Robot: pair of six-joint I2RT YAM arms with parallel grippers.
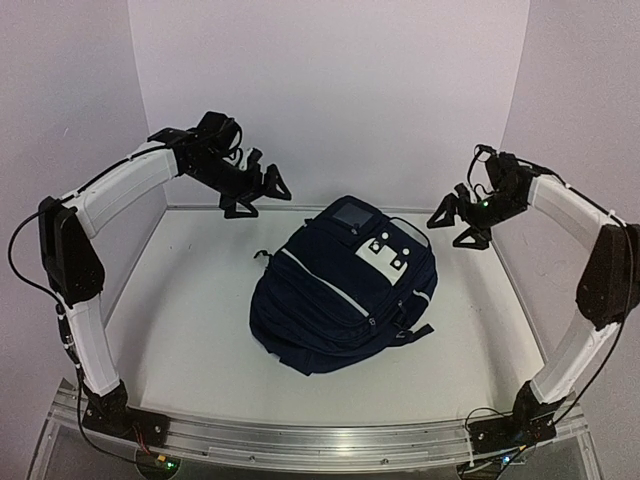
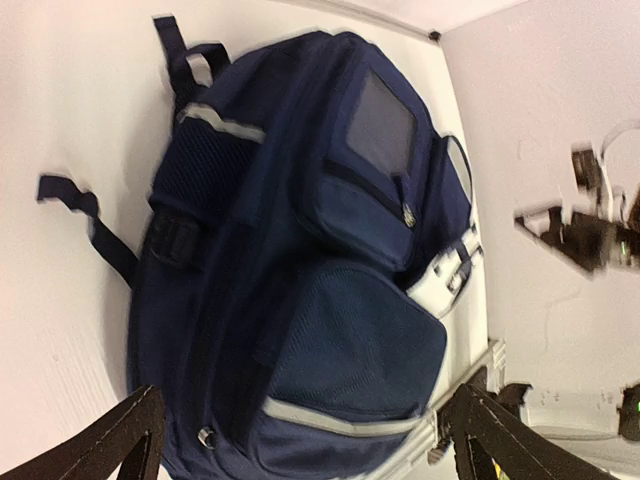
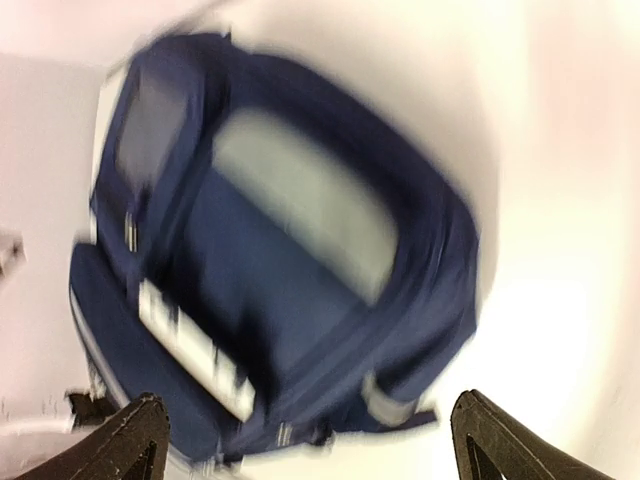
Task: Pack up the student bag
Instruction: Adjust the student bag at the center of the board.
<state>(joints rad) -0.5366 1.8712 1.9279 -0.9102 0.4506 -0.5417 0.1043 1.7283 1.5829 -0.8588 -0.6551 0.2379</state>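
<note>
Hanging spread-fingered, left gripper (image 1: 260, 196) (upper left) and right gripper (image 1: 456, 228) (upper right) are flanking the bag (image 1: 335, 295), seemingly for access.

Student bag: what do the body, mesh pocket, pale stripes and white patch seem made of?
The student bag looks like matte woven navy fabric, creased and sagging. Its mesh pocket seems a fine netting. The pale stripes look like smooth, possibly reflective tape. The white patch looks stiffer, maybe rubber.

Top camera looks down from above and behind me; both wrist cameras face the navy backpack (image 1: 345, 290) closely, from opposite sides.
</note>
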